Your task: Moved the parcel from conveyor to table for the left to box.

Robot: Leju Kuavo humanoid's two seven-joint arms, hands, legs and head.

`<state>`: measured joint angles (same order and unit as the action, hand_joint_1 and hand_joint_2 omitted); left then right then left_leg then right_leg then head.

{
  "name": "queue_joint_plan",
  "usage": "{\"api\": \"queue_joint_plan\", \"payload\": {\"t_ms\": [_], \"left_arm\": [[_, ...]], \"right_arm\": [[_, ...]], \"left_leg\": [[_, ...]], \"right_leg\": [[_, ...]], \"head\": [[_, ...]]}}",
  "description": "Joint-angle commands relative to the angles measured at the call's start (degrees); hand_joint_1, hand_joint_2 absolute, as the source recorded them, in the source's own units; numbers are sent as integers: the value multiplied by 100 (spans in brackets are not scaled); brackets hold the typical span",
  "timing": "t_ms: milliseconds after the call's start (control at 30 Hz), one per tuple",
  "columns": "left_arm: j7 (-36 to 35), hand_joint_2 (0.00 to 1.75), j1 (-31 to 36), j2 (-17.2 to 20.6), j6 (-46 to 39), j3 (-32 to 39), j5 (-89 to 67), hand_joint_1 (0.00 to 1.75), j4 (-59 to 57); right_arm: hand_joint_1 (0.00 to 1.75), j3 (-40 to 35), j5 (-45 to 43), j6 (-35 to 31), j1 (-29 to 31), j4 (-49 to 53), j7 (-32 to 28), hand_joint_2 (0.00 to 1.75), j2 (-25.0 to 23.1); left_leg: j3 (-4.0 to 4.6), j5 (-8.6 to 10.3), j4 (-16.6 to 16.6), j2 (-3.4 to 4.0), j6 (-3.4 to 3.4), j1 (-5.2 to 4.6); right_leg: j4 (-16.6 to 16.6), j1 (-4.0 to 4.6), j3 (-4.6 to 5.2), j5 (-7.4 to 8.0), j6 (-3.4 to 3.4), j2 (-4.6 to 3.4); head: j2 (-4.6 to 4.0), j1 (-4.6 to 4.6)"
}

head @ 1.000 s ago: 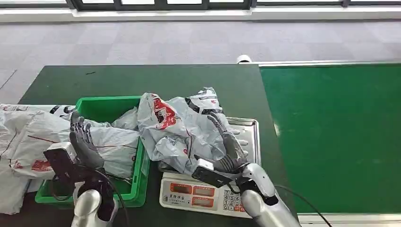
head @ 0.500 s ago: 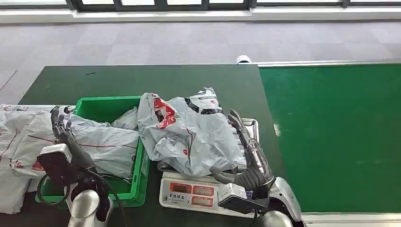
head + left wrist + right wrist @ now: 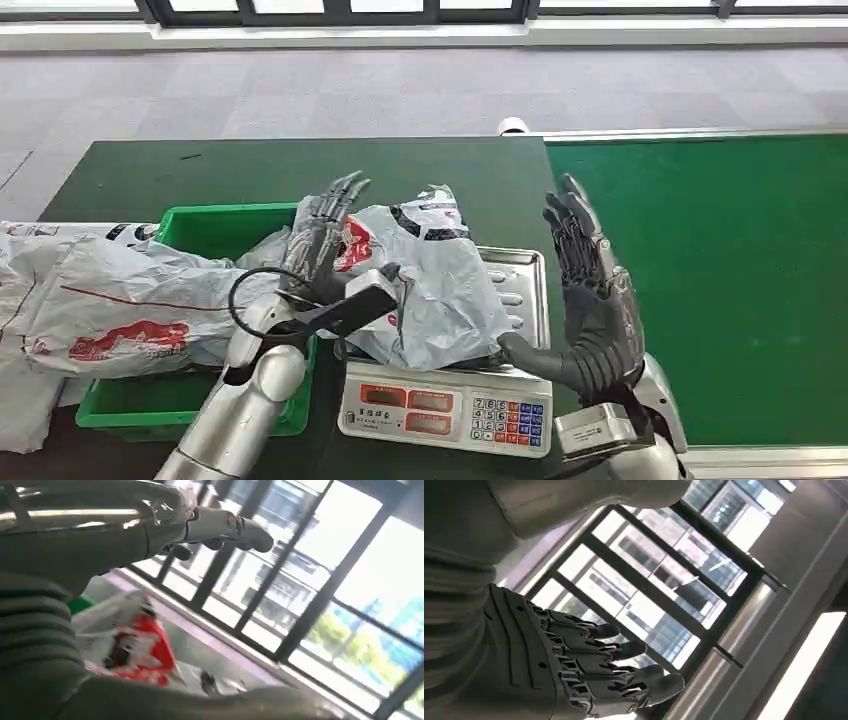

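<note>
Crumpled grey plastic parcel with red print [image 3: 405, 280] slumped on the steel-topped weighing scale [image 3: 450, 400] near the tabletop's right edge, spilling over toward the green plastic crate [image 3: 215, 225]. Left hand [image 3: 322, 240] spread over its near-crate side, right hand [image 3: 590, 290] spread and clear beside it — neither gripping. Slippery film likely to slide or snag on the crate rim if gathered loosely — or to drag the scale.

The right hand [image 3: 574, 680] came in from the edge with its grey ribbed cover; its dark fingers [image 3: 624, 672] were stretched out, lying close beside each other, and they held nothing; behind them stood a big window [image 3: 649, 600] with dark frames, and through the glass pale buildings were seen; a bright strip [image 3: 804, 665] ran along one side.
</note>
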<state>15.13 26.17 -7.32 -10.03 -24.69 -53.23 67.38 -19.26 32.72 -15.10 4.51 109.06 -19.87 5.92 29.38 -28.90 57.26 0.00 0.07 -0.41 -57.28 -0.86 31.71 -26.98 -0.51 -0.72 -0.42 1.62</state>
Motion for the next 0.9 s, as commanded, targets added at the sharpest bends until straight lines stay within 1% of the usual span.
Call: {"api": "queue_joint_plan", "payload": {"t_ms": [33, 167, 333, 367, 433, 467, 500, 567, 833, 900], "left_arm": [[-29, 175, 1018, -44, 285, -1584, -514, 0, -1942], [-36, 175, 1033, 13, 292, -1588, -512, 0, -1921], [1, 175, 1034, 35, 346, -1651, -528, 0, -1888], [80, 175, 1062, 51, 622, -1801, -524, 0, -1916], [111, 175, 1093, 24, 837, -1982, -504, 0, -2044], [186, 175, 1144, 0, 1116, -2129, -496, 0, -2204], [200, 175, 1185, -29, 1197, -2239, -500, 0, -2384], [197, 175, 1200, -60, 1211, -2295, -500, 0, -2503], [220, 175, 1231, -61, 1201, -2295, -477, 0, -2560], [254, 175, 1322, -89, 1335, -2417, -466, 0, -2758]], "right_arm": [[0, 214, -104, 163, 1192, -860, 15, 175, -47], [0, 201, -98, 142, 1092, -788, 12, 175, -14], [0, 190, -107, 126, 1092, -758, 14, 175, 1], [0, 162, -149, 122, 1147, -762, 25, 175, 11], [0, 135, -167, 149, 1176, -755, 65, 175, -16], [0, 125, -90, 171, 1111, -720, 91, 175, -68], [0, 121, 7, 169, 1031, -667, 95, 175, -136], [0, 78, 66, 161, 966, -623, 98, 175, -165], [0, 89, 80, 146, 951, -607, 100, 175, -164], [0, 115, 168, 153, 885, -550, 112, 175, -199]], "left_leg": [[6, 17, -12, -3, -8, 9], [-2, 12, -10, -6, -5, 8], [10, 14, -11, -6, -4, 8], [13, 15, -12, -4, -4, 12], [18, 11, -3, -2, -2, 8], [20, 13, -5, -4, -2, 7], [18, 16, -11, -6, -3, 10], [14, 15, -13, -13, -2, 9], [16, 13, -12, -6, -6, 9], [15, 13, -11, -5, -4, 8]], "right_leg": [[20, 9, 1, 21, 5, 10], [13, 9, -3, 11, 4, 8], [11, 10, 10, 11, 5, 9], [14, 13, 12, 14, 6, 7], [4, 10, 17, 9, 4, 4], [5, 9, 18, 11, 4, 7], [14, 11, 14, 15, 5, 9], [15, 10, 8, 11, 5, 16], [12, 10, 14, 10, 8, 9], [10, 9, 13, 10, 7, 8]], "head": [[0, 0], [0, 2], [0, 2], [0, 2], [0, 2], [0, 2], [0, 2], [0, 0], [0, 0], [0, 2]]}}
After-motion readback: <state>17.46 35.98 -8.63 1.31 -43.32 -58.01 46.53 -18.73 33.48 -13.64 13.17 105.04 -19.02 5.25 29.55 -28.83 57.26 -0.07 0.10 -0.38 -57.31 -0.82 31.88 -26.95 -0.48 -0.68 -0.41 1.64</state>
